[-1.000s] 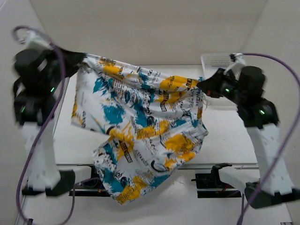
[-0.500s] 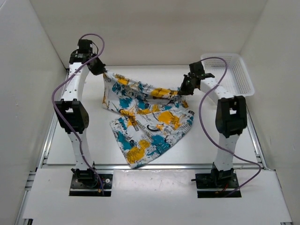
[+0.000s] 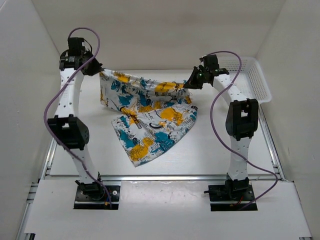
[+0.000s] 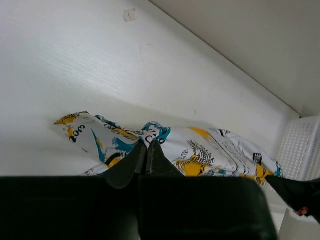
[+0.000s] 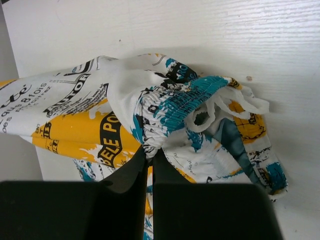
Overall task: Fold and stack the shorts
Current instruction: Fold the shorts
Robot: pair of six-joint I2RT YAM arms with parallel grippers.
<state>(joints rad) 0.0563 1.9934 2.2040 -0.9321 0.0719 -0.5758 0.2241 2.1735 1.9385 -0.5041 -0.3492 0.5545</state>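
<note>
At the far left of the overhead view, the left gripper is raised above the table and pinches one upper corner of the shorts. Its own wrist camera shows what the overhead view cannot resolve. The two dark fingers meet at their tips, closed on a fold of printed cloth, and the rest of the garment stretches away to the right over the white surface.

From that corner the fabric runs as a sagging band across the middle of the table to the right gripper, which is also lifted. Only the overhead view shows the lower part. The shorts drape down from the band onto the table toward the near edge and end in a pointed tip between the two arms.

The right wrist camera gives detail lost from above. The fingers are clamped tight on the gathered teal elastic waistband, a loop of white drawstring dangles just beside the grip, and letters on the yellow print are partly legible.

Farthest right, a white mesh basket sits at the table's far right corner, behind the right arm. The left wrist view catches only one edge of it.
</note>
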